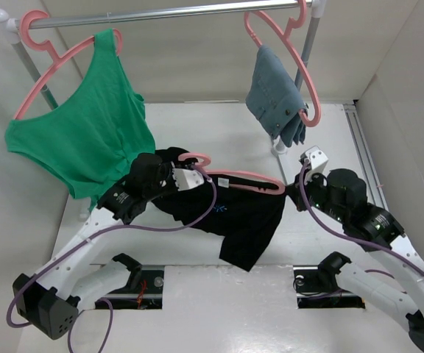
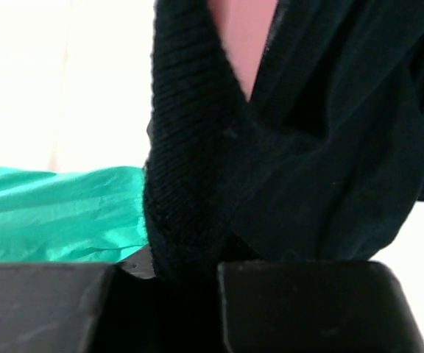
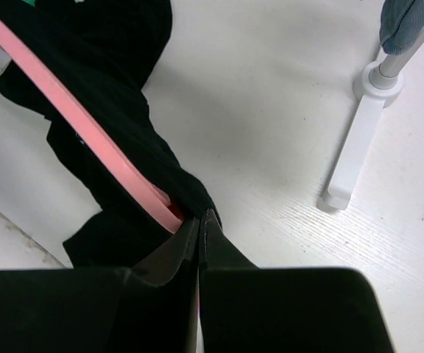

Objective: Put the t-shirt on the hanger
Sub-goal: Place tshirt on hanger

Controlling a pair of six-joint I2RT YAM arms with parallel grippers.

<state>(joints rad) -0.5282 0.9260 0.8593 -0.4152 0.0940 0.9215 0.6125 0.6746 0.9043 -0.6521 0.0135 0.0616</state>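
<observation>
Two hands hold the work between them, and everything here is placed by the pink hanger [image 1: 250,176]. On the near side of the hanger, toward the arm bases, the black t-shirt [image 1: 235,215] sags onto the white table [image 1: 219,125], with one corner trailing nearest the table's edge.

At the hanger's right shoulder tip the right hand [image 1: 294,193] is clenched. In the right wrist view its fingers [image 3: 227,254] meet with no gap, pinching the black cloth just beside the pink tip.

At the hanger's hook end the left hand [image 1: 186,176] is clamped on the t-shirt. In the left wrist view the black ribbed neckband runs down between the pads [image 2: 308,309], and pink shows through the neck opening above them.

The hanger's top bar lies tilted along the t-shirt's upper edge, hook to the left. A white neck label [image 1: 223,182] sits just under its middle. How much of the frame is inside the cloth cannot be told.

Beyond the hanger on the left, a green tank top [image 1: 87,140] hangs from the metal rail [image 1: 175,13], its hem near the left hand. Beyond the hanger on the right, a blue-grey garment [image 1: 274,99] hangs from the same rail.
</observation>
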